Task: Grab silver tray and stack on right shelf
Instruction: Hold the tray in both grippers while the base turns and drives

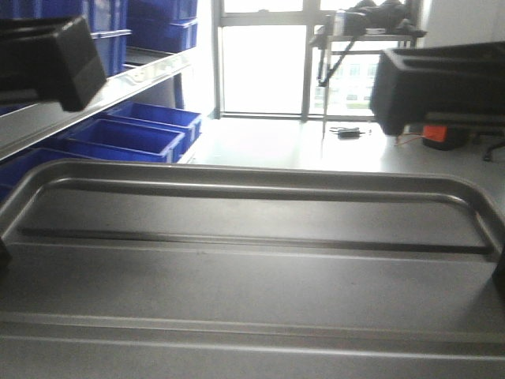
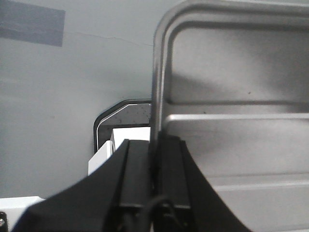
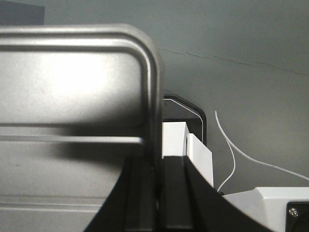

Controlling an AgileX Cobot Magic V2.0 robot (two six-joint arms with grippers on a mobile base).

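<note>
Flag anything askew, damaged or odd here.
The silver tray looks roughly level, its end rims pinched by the left end effector and right end effector. Only oddities: a hairline crack in the grey floor and a loose white cable lying on it.

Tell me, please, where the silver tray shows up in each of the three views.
Front view: silver tray fills the lower half.
Left wrist view: silver tray on the right, rim pinched by the left gripper.
Right wrist view: silver tray on the left, pinched by the right gripper.
Shared landmark: its rounded rim.
</note>
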